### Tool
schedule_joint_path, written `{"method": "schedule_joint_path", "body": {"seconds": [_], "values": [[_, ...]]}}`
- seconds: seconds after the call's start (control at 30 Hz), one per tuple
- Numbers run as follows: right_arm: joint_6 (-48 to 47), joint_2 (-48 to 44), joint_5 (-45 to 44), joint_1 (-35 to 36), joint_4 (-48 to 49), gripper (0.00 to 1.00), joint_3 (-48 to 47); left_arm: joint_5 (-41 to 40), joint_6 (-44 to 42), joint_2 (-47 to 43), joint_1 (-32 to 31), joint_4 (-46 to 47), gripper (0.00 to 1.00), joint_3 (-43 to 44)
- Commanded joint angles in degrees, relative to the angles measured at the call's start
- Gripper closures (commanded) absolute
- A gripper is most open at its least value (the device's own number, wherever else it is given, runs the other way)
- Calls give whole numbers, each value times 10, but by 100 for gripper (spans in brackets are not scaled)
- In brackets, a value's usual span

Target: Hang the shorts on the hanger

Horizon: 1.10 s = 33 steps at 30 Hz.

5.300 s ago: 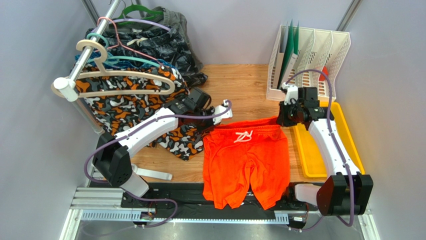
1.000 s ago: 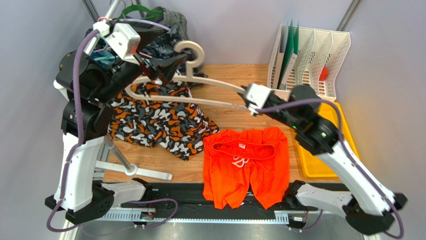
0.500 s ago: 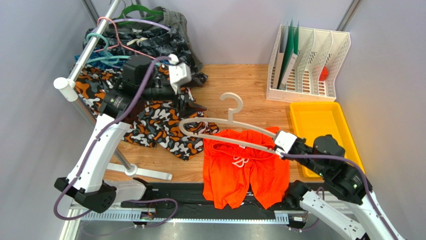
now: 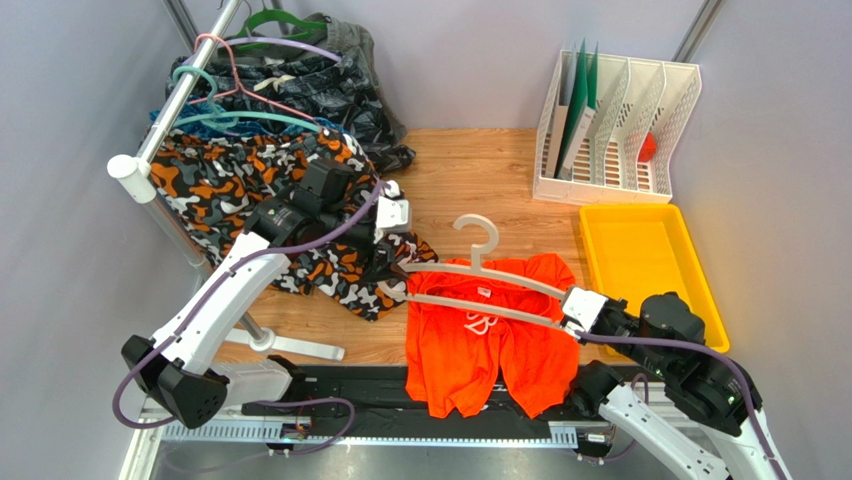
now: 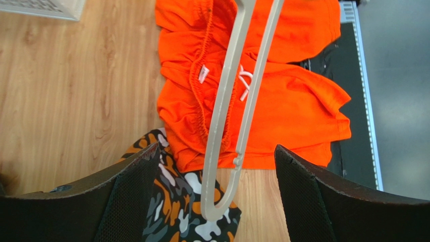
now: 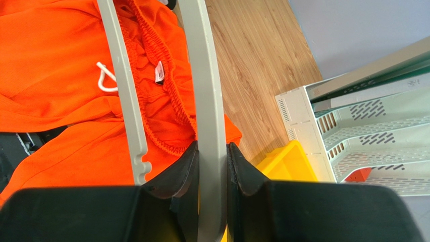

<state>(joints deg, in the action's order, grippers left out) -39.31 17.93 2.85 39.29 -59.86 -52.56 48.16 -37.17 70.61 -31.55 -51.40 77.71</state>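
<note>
Right gripper (image 4: 583,308) pinches the right shoulder tip of the cream hanger (image 4: 478,255), pads pressed flat on either side of the arm; the right wrist view shows no gap. Likely gripped at one end so that the far end is free for the other arm

Hanger sits level over the waistband of the orange-red shorts (image 4: 470,350), hook pointing toward the back of the wooden table (image 4: 470,170). Cannot tell whether it touches the cloth

Shorts lie flat, waist away from the arms, white drawstring showing, legs draped over the near edge. Not on the hanger yet

Left gripper (image 4: 385,262) is spread wide, straddling the hanger's curved left end without contact, with the camouflage shorts (image 4: 330,270) just beneath. Judgement: it is lined up to take that end, or the waistband below, ready for threading the crossbar
</note>
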Motion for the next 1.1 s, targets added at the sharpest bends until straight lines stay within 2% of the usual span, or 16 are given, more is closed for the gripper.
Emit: {"method": "schedule_joint_path", "body": {"seconds": [0.0, 0.07, 0.27, 0.37, 0.4, 0.47, 0.5, 0.53, 0.57, 0.63, 0.67, 0.7, 0.73, 0.8, 0.9, 1.07], "values": [[-21, 6, 28, 0, 16, 100, -18, -11, -77, 15, -32, -29, 14, -16], [-31, 5, 36, -1, 18, 100, -18, -25, -75, 25, -40, -32, 15, -37], [-50, 3, 62, 0, 6, 100, -17, -48, -29, 8, -41, 67, 22, -130], [-53, 5, 66, 0, 12, 100, -12, -33, -25, 21, -41, 49, 49, -130], [-53, 6, 66, 0, 15, 100, -11, -26, -26, 24, -40, 41, 64, -129], [-53, 10, 66, 0, 23, 100, -6, -4, -24, 24, -40, 25, 74, -128], [-49, 10, 68, 0, 25, 100, -5, 4, -23, 24, -40, 20, 87, -128], [-46, 13, 71, 0, 26, 100, -4, 14, -21, 23, -41, 15, 93, -129], [-43, 16, 77, 0, 24, 91, -3, 17, -12, 22, -41, 15, 100, -128], [-28, 39, 90, 0, -3, 68, -12, 14, -5, 16, -40, 17, 100, -125], [-17, 52, 104, 0, -14, 38, -31, 7, 9, 14, -41, 23, 100, -125], [8, 85, 110, 0, -24, 24, -43, -11, 17, 11, -40, 37, 100, -125], [26, 103, 113, 0, -43, 4, -55, -19, 19, 10, -40, 42, 100, -125], [73, 146, 124, -1, -60, 0, -99, -51, 24, 11, -41, 66, 100, -123], [105, 260, 172, 0, -93, 0, -175, -82, 35, 21, -41, 91, 100, -115], [157, 351, 244, -1, -106, 0, -266, -92, 30, 46, -46, 109, 100, -102]]}}
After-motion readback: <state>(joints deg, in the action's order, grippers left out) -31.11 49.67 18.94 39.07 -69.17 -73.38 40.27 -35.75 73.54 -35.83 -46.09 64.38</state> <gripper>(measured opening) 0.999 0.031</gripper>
